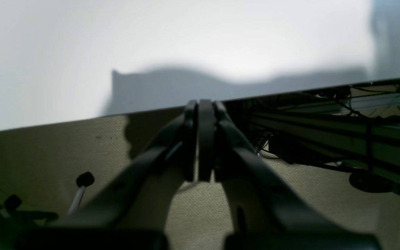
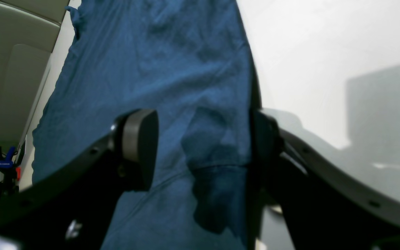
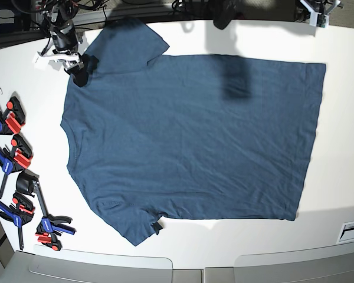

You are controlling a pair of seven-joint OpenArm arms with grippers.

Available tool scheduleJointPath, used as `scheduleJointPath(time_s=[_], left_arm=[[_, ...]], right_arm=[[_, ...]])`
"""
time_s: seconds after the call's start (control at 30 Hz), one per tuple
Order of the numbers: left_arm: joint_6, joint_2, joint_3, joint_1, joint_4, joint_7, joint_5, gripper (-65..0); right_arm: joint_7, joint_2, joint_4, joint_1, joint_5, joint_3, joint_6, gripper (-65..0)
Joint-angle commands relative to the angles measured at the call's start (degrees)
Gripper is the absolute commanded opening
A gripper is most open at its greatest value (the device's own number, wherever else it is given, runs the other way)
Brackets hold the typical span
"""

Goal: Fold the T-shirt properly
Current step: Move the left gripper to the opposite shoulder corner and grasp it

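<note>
Right tool [image 2: 200,146] spread wide over T-shirt [image 3: 189,141] at sleeve corner; left tool [image 1: 205,139] pressed together, well beyond T-shirt's hem, off white surface [image 3: 342,177].

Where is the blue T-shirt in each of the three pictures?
Left wrist: no shirt, only the shut left gripper past the white table edge.
Right wrist: the T-shirt fills the middle, between the open right gripper fingers.
Base: it lies flat across the centre.
Shared landmark: the white table.
</note>
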Motion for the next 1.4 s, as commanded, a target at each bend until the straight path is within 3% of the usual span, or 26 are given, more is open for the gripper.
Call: scheduleJointPath(time_s=[0.0, 0.07, 0.37, 0.73, 0.97, 1.1, 1.17, 1.27, 1.37], left_arm=[[-0.15, -0.35, -0.33, 0.85, 0.81, -0.94, -0.35, -65.0], [-0.15, -0.35, -0.33, 0.85, 0.81, -0.96, -0.35, -65.0], [-0.15, -0.35, -0.33, 0.83, 0.81, -0.98, -0.35, -65.0], [-0.15, -0.33, -0.33, -1.44, 0.81, 1.01, 0.31, -65.0], [-0.15, -0.37, -0.33, -6.49, 0.81, 2.97, 10.10, -65.0], [-0.09, -0.39, -0.33, -9.25, 0.79, 2.97, 12.07, -48.9], [-0.07, -0.37, -0.33, -10.82, 0.79, 2.97, 13.31, -44.1], [1.22, -0.42, -0.33, -13.14, 0.79, 2.93, 15.65, -43.2], [5.55, -0.90, -0.33, -14.75, 0.79, 1.22, 17.14, -43.2]], right_arm=[[-1.46, 0.00, 0.35, -0.46, -0.50, 0.04, -0.81, -28.1], [-1.49, 0.00, 0.35, -0.48, -0.52, 0.04, -0.81, -32.6], [-1.62, -0.02, 0.35, -0.48, -0.50, 0.04, -0.81, -64.9], [-2.56, -0.17, 0.35, -0.48, -2.25, 0.04, -0.81, -65.0], [-2.56, -0.17, 0.35, -0.48, -2.23, 0.04, -0.81, -65.0], [-2.56, -0.17, 0.35, -0.48, -2.23, 0.04, -0.81, -65.0], [-2.56, -0.17, 0.35, -0.46, -2.23, 0.04, -0.79, -65.0], [-2.56, -0.17, 0.35, -0.48, -2.23, 0.04, -0.81, -65.0], [-2.56, -0.20, 0.35, -0.48, -2.23, 0.04, -0.81, -65.0]])
